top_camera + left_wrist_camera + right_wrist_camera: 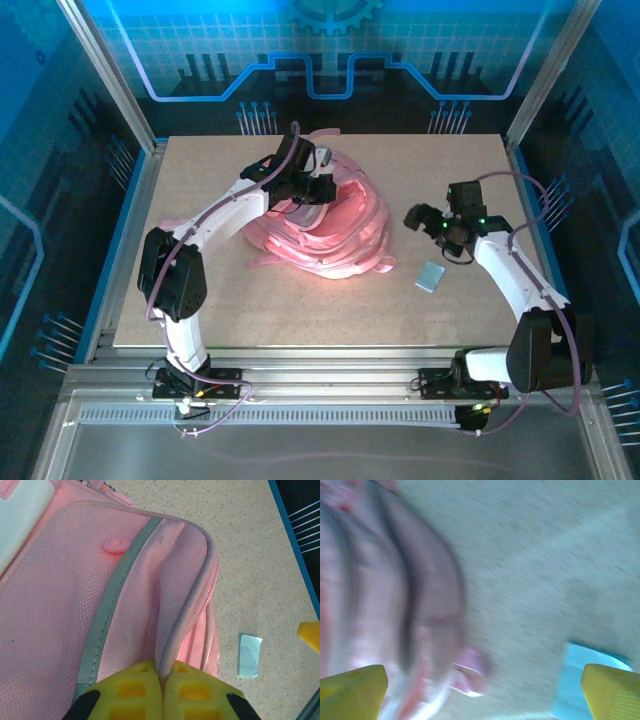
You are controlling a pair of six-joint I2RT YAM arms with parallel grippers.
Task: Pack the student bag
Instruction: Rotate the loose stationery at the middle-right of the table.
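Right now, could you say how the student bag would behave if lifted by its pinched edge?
Probably floppy: the student bag folds where the left gripper pinches it, so it may sag. Its mesh fabric looks grippy, not slippery. Slumped, it probably won't roll.

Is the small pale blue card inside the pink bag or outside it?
Outside. The pale blue card lies flat on the table, right of the student bag, apart from it.

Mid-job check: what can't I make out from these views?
Inside of the student bag: top view, covered by its own folds and the left arm.
Flat pale-blue item: too small in the top view, blurred in the right wrist view.
Left gripper: left wrist view, bottom edge cuts it off; how much fabric it pinches is unclear.
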